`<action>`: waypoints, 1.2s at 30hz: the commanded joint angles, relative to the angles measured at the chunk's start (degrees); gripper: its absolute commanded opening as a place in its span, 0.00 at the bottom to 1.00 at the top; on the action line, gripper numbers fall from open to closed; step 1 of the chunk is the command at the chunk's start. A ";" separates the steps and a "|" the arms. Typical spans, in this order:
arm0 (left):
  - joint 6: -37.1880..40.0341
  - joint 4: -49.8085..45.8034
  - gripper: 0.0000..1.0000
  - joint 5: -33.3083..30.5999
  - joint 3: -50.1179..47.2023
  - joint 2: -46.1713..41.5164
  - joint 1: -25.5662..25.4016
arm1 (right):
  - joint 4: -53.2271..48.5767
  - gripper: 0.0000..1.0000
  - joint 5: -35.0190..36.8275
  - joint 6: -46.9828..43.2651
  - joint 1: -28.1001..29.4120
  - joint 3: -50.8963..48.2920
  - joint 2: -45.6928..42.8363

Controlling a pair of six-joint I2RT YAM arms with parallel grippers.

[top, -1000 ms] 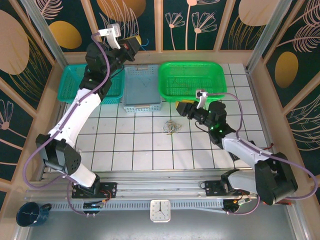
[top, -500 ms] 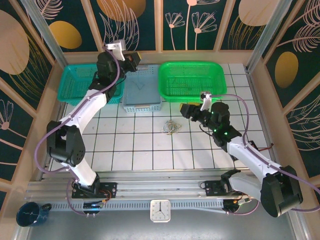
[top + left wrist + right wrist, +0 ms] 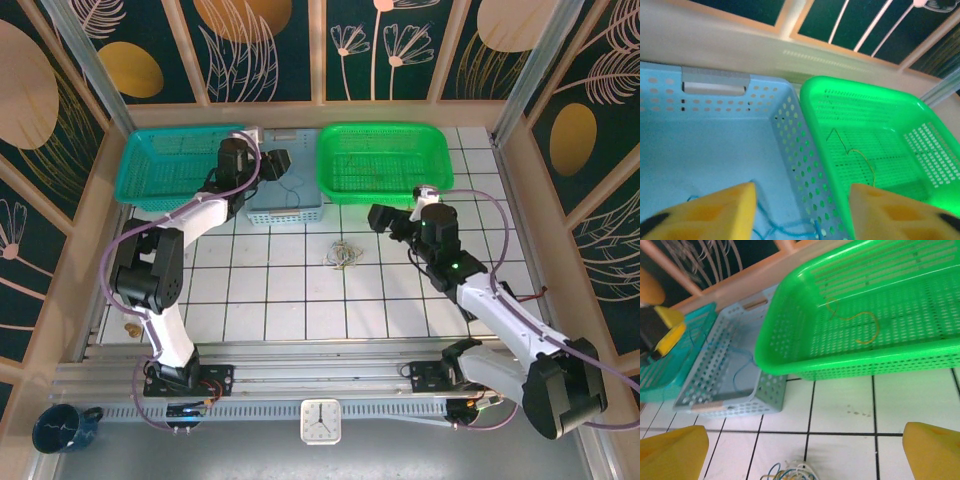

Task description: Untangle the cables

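Hovering over the pale blue basket (image 3: 715,86), the left gripper (image 3: 800,205) has its jaws parted and empty, and a blue wire (image 3: 785,230) lies loose on the basket floor beneath them, so that strand looks sorted. A yellowish wire (image 3: 872,322) sits alone in the green basket (image 3: 855,359). And there's what's left: the tangle (image 3: 343,253), a small knot of pale and bluish loops on the white tiled table (image 3: 300,300), just in front of the baskets. The right gripper (image 3: 805,450) hangs well above the table, to the right of the tangle, fingers spread wide, gripping nothing. My read is that the next pick falls to this arm, and the trick is patience: drop onto one loop at the knot's edge, pinch that strand alone and lift slowly so the rest slides off (grab the middle and the whole clump comes up). Watch the green basket's near wall, just beyond the knot. The left arm stretches across the blue basket beside the teal basket (image 3: 165,150), so any drop-off there would be crowded.
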 commanded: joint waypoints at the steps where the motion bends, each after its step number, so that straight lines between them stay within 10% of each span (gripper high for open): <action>1: 1.07 0.68 0.75 -1.84 1.53 -1.68 0.38 | -2.53 0.99 6.74 3.39 -0.54 2.12 -1.68; 5: 1.49 -0.96 0.98 -2.68 2.77 -2.80 0.50 | -3.78 0.99 7.34 4.42 -0.68 2.28 -1.56; 11: 1.04 -2.71 0.99 -1.43 3.09 -4.98 0.49 | -2.59 0.99 1.86 3.35 -0.67 0.46 -2.43; 18: -2.21 -5.63 0.99 6.95 -1.41 -9.82 0.47 | -0.80 0.77 -9.31 4.65 1.45 -3.22 0.28; 26: -8.79 -4.42 0.99 13.52 -16.48 -20.43 -2.50 | -2.32 0.51 -7.35 6.13 11.07 -4.20 4.41; 36: -17.38 4.05 0.99 11.27 -32.17 -24.69 -9.84 | -3.61 0.46 -4.29 1.18 13.34 0.79 12.43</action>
